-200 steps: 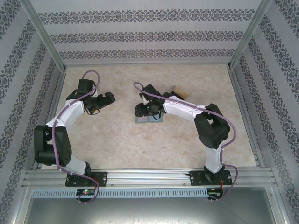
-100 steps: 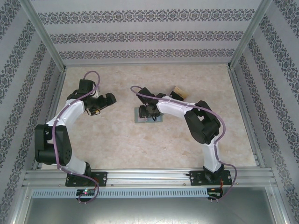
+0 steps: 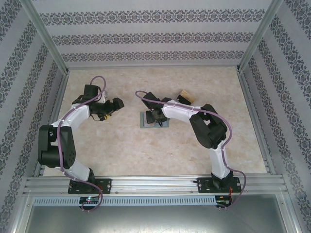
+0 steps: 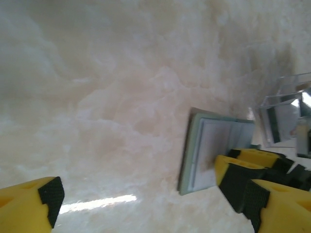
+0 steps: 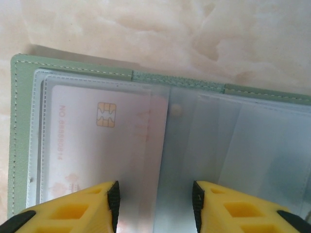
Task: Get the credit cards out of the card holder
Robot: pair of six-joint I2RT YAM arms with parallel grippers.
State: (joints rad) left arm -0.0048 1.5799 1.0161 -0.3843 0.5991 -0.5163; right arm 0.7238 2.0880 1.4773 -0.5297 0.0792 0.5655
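One sage-green card holder is lying open, mid-surface. One pinkish credit card is sitting in its clear sleeve. The right claw is hovering over that sleeve, part-spread, grasping nothing. The left claw is hanging released, beside the holder.

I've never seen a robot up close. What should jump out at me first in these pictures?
Most striking is the open sage-green card holder lying flat mid-table, a pale credit card with a gold chip tucked in its clear sleeve. The right claw is poised right over it, yellow fingers apart, while the left claw hovers wide open over bare marble-look table beside it.
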